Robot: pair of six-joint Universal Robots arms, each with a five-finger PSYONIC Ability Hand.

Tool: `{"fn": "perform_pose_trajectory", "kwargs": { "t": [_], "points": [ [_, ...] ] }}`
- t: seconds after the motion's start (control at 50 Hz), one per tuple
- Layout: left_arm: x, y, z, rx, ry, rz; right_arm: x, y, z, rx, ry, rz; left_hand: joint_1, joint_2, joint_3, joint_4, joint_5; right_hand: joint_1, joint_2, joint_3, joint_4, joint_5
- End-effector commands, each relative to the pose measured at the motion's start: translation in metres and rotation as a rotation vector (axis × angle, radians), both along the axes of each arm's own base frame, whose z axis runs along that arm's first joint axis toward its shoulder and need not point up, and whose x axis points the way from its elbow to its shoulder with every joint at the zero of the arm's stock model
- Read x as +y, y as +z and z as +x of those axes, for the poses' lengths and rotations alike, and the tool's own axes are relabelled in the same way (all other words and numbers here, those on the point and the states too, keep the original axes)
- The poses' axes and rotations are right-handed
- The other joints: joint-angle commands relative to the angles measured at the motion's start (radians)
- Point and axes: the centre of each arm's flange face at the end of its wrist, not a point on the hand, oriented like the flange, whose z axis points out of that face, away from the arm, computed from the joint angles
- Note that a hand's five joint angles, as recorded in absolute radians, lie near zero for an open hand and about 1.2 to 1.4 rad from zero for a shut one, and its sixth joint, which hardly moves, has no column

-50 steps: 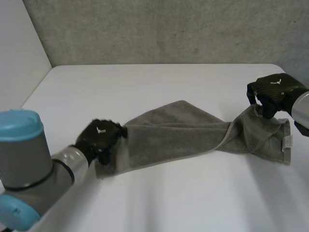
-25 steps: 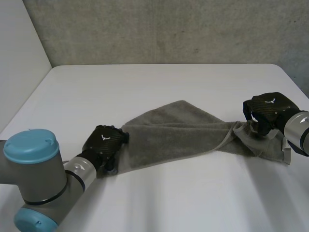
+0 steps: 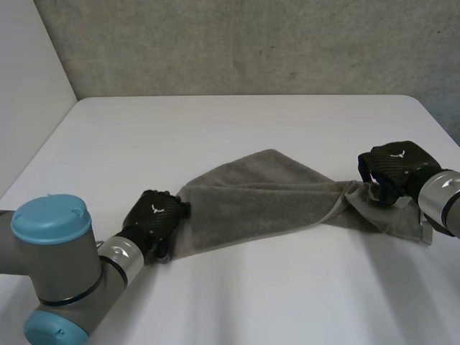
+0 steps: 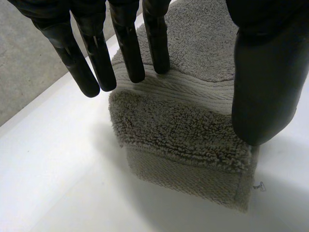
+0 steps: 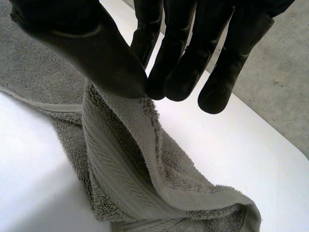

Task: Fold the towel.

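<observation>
Lying lengthwise between the hands, the towel [image 3: 259, 205] runs left to right; the right hand [image 3: 392, 165] pinches its end, the left hand [image 3: 154, 215] lays straight fingers on the other

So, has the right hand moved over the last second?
Yes. The right hand, pinching the towel, has come down and inward, away from the table's far right corner.

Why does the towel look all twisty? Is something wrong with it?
Yes, the towel is askew: it lies slantwise on the table, twisted and bunched near the right hand, which pinches one edge up. Near the open left hand it lies flat.
</observation>
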Motion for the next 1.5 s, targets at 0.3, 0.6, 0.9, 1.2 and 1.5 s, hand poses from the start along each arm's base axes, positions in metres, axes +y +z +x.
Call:
{"fn": "perform_pose_trajectory", "kwargs": {
  "t": [0.3,0.6,0.9,1.2,1.5],
  "points": [
    [-0.012,-0.013,-0.004,-0.071,-0.014,-0.027,0.002,-0.004,0.002,0.003,0.005,0.005,-0.107,-0.103,-0.103,-0.108,-0.268,0.084,0.059,0.062,0.058,0.047],
    [-0.023,-0.007,-0.002,-0.094,0.040,-0.079,0.004,-0.006,0.003,0.005,0.012,0.009,0.298,0.302,0.302,0.297,0.137,0.084,0.059,0.062,0.058,0.047],
    [-0.026,-0.004,-0.004,-0.080,0.042,-0.108,0.005,-0.008,0.004,0.006,0.014,0.015,0.425,0.429,0.428,0.424,0.264,0.084,0.059,0.062,0.058,0.047],
    [-0.024,-0.008,-0.003,-0.083,0.041,-0.094,0.008,-0.015,0.008,0.012,0.030,0.037,0.506,0.510,0.510,0.505,0.345,0.084,0.059,0.062,0.058,0.047],
    [-0.017,0.059,-0.002,0.027,0.055,-0.248,0.009,0.017,0.006,-0.009,0.019,-0.063,0.826,0.830,0.830,0.825,0.665,0.084,0.059,0.062,0.058,0.047]
  ]
}}
